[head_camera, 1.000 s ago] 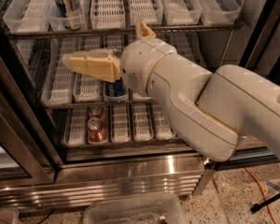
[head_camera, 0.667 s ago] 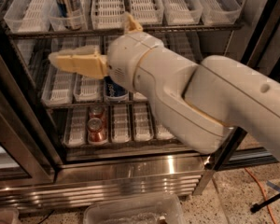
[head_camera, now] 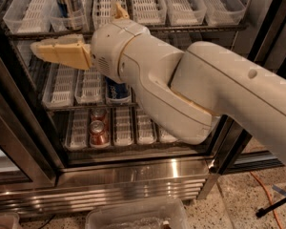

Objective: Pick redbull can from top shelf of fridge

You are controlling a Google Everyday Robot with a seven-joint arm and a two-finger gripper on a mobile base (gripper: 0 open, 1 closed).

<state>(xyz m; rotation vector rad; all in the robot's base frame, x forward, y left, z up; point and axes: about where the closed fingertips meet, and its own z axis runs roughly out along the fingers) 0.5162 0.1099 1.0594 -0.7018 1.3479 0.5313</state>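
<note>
Warm light bathes claw below top shelf.

I have only the one view. It looks from above and behind the arm, forward and down into the fridge, close in. The arm fills the right half, the top shelf runs along the upper edge, and the floor along the lower. The gripper shows upper left, just below that shelf's front edge.
</note>
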